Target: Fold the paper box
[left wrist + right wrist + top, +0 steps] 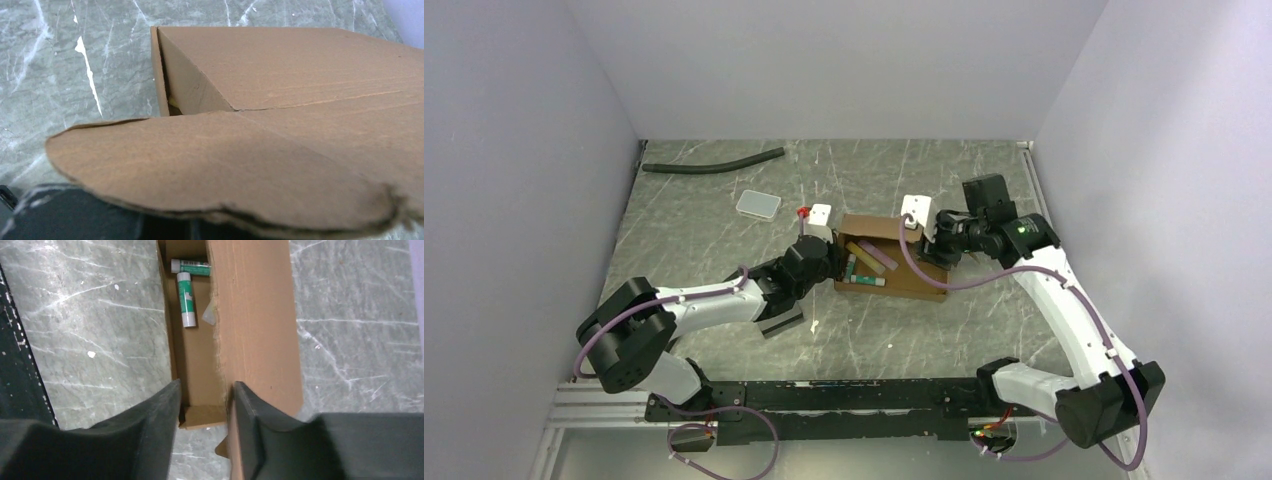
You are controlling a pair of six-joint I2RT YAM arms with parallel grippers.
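The brown cardboard paper box (909, 278) sits mid-frame, its flap pinched in the shut jaws of the left gripper (829, 262). The half-open jaws of the right gripper (206, 390) straddle its wall, empty; closing askew could crumple it.

A robotics lab cell: plain pale walls (844, 60) enclose a marbled table (874, 340) edged by an aluminium rail (594, 405).

the left arm (699, 305) and right arm (1074, 320) share one build: white shells between bulky black joints, black wrists. a lilac cable (964, 285) runs along each in loose loops, held by white clips. each wrist bears a white block (916, 210). a green light (1022, 229) glows on the right wrist. the right jaws are matte black, tapering.
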